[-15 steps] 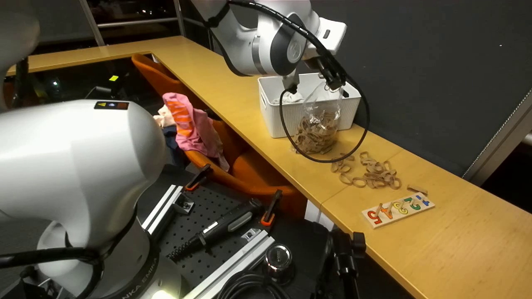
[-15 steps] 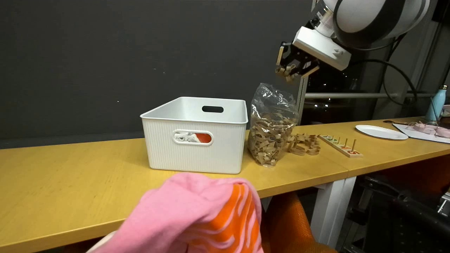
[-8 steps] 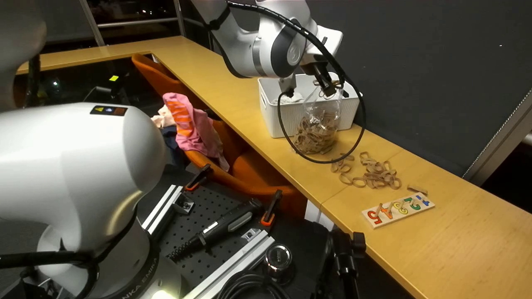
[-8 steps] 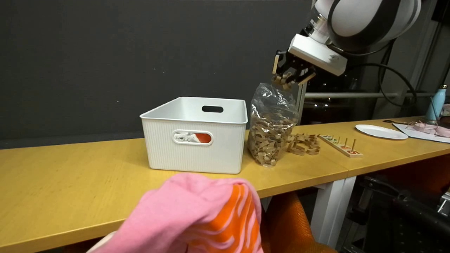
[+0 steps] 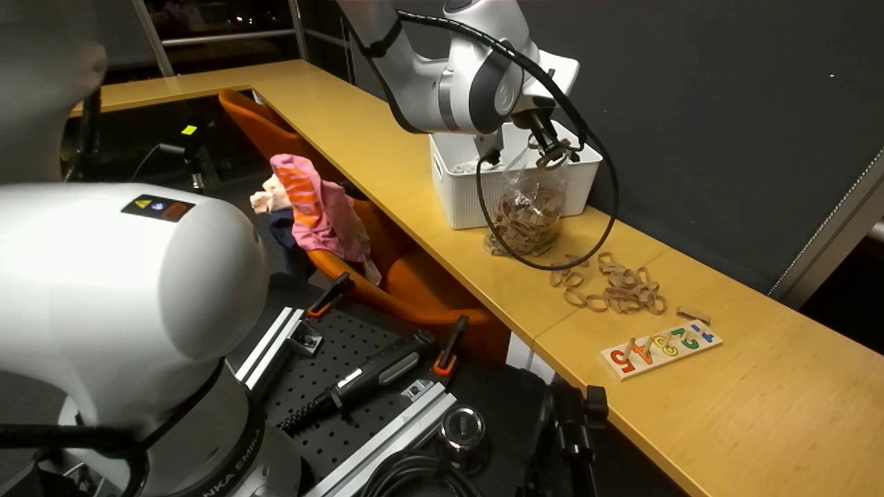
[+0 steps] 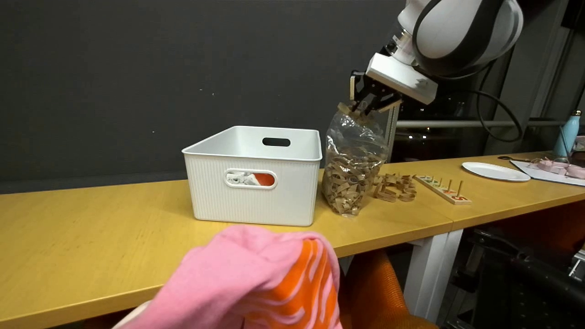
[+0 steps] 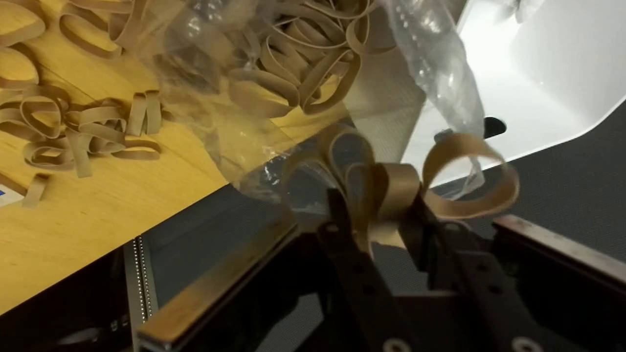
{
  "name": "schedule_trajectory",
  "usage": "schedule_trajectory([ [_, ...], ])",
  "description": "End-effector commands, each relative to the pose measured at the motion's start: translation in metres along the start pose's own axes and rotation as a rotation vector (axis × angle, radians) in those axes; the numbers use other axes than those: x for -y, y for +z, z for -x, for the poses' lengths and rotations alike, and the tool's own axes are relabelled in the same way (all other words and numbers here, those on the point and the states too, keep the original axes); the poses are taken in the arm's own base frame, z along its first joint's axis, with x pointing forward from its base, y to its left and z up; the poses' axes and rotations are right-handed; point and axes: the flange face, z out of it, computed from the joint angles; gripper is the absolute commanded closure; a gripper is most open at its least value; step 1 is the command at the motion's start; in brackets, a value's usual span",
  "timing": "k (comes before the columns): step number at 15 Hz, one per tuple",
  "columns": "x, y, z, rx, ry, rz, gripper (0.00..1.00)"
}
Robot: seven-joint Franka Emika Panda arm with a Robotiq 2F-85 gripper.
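Since half a second ago, the gripper (image 6: 361,109) has come lower, to the top of the clear bag (image 6: 354,135). It is opening to let go of several tan bands (image 7: 398,190), still at its fingertips, and their loops stick out on both sides, as the wrist view shows; whether they touch the bag, I cannot tell. The bag stands upright on the table (image 6: 91,237), and many similar bands (image 6: 349,183) fill its lower part. Just beside it stands the white bin (image 6: 249,205); through its handle hole one can see inside a white thing (image 6: 237,178) and an orange-red thing (image 6: 265,179). Some loose bands (image 5: 625,283) lie between the bag and the number board (image 5: 661,347).
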Motion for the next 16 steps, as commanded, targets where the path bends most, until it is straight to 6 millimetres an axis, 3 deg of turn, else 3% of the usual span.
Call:
schedule_trajectory([
  [1, 0.003, 0.009, -0.007, 0.008, -0.011, -0.009, 0.34],
  [6, -0.013, 0.010, -0.004, 0.020, 0.001, -0.008, 0.01],
  [11, -0.043, 0.002, 0.001, 0.001, 0.028, 0.009, 0.00],
  [16, -0.103, -0.017, -0.029, -0.034, 0.126, 0.050, 0.00],
])
